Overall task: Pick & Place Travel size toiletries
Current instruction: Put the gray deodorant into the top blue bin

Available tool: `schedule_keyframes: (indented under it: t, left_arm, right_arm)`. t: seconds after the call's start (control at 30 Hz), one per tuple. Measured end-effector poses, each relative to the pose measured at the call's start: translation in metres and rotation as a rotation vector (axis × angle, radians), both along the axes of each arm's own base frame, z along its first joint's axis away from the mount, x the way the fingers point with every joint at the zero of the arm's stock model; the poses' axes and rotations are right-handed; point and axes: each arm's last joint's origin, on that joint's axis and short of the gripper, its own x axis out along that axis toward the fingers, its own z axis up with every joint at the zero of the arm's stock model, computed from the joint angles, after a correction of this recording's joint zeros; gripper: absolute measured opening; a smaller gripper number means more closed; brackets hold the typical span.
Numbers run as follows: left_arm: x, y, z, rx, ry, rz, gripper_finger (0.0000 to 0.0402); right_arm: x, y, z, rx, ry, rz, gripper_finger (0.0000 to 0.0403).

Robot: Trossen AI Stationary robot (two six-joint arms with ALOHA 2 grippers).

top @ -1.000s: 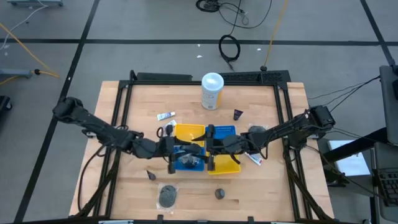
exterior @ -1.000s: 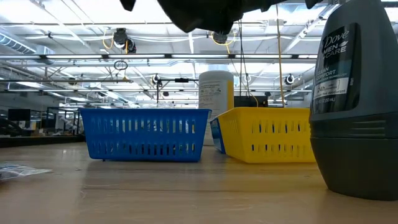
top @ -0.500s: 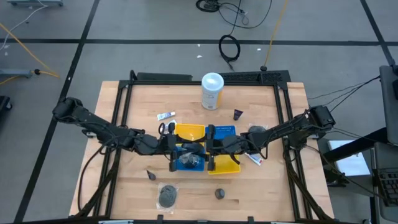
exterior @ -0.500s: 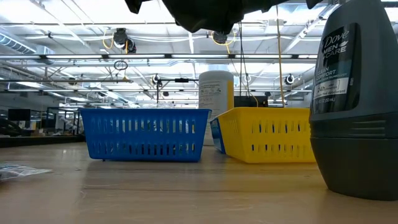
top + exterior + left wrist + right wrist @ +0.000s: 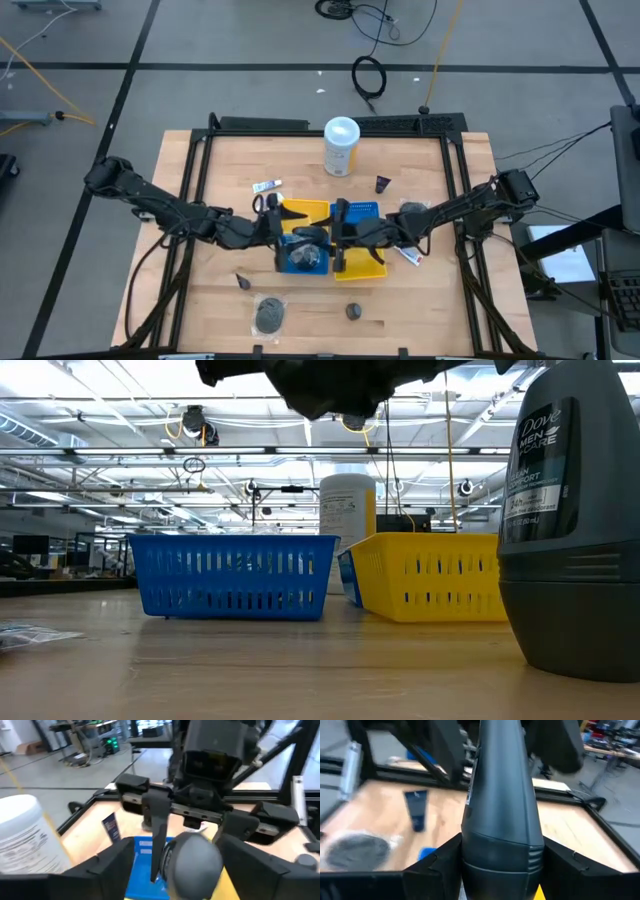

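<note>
A dark grey deodorant stick (image 5: 311, 237) hangs level above the blue tray (image 5: 300, 262), between my two grippers. My right gripper (image 5: 502, 867) comes in from the table's right and is shut on it. My left gripper (image 5: 177, 870) faces it from the left. It is open, its fingers stand on either side of the stick's rounded end (image 5: 195, 862), and a gap shows on one side. A second deodorant stick (image 5: 570, 520) stands upright on the table near the front edge. A white tube (image 5: 266, 186) and a mesh puff (image 5: 270, 315) lie on the wood. My right gripper pinches the stick's ridged end (image 5: 470, 857) between its two fingers. They come level from the table's right and lie along the stick. The stick is lifted clear over the trays, and its rounded end points toward the table's left.
Blue and yellow trays (image 5: 362, 264) sit side by side at mid-table. A tall white canister (image 5: 341, 146) stands behind them. A small dark tube (image 5: 383, 183), another puff (image 5: 411, 209), a white tube (image 5: 409, 256) and a tiny black piece (image 5: 241, 281) lie around them.
Both grippers stay together over the trays with the stick between them. My left gripper has edged slightly toward the table's far edge.
</note>
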Motion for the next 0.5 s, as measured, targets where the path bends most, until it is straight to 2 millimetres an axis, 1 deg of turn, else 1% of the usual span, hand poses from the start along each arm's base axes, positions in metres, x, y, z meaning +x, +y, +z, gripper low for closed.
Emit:
schedule_keyframes:
  t: [0.1,0.2,0.3,0.5]
  left_arm:
    - [0.000,0.001,-0.001,0.009,0.012,0.024,0.0315]
    - [0.000,0.001,-0.001,0.010,0.011,0.029,0.0321]
    - [-0.001,0.001,-0.002,0.006,0.013,0.030,0.0319]
    - [-0.001,0.000,-0.003,-0.004,0.028,0.030,0.0300]
  right_arm:
    - [-0.003,-0.002,-0.002,-0.021,0.048,-0.035,0.0191]
    - [-0.009,-0.007,0.001,-0.019,0.091,-0.088,0.0191]
    - [-0.020,-0.016,0.001,-0.007,0.188,-0.145,0.0191]
    - [-0.044,-0.036,0.002,0.043,0.375,-0.244,0.0191]
